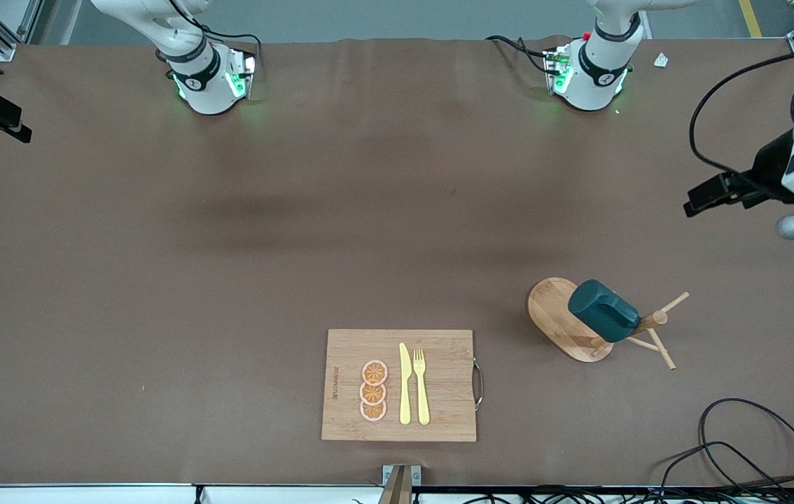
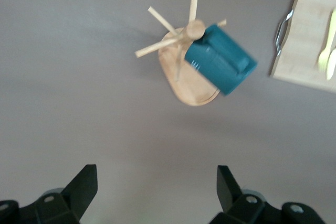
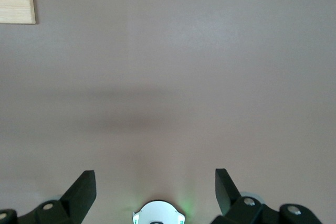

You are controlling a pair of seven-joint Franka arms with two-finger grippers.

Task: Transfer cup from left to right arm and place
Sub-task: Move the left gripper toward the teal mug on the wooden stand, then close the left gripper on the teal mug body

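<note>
The dark teal cup [image 1: 603, 310] hangs tilted on a peg of a wooden mug tree [image 1: 554, 311] toward the left arm's end of the table. The left wrist view shows the cup [image 2: 220, 59] on the mug tree [image 2: 189, 85], bottom outward; its inside is hidden. My left gripper [image 1: 704, 201] is up in the air near that end of the table, apart from the cup; it is open and empty [image 2: 156, 174]. My right gripper [image 3: 155, 174] is open and empty, high over bare table by its own base [image 3: 157, 216].
A wooden cutting board [image 1: 439, 350] lies near the front edge, with a yellow knife [image 1: 405, 385], a yellow fork [image 1: 421, 385] and three orange slices [image 1: 373, 392] on it. Black cables [image 1: 747, 448] lie at the front corner at the left arm's end.
</note>
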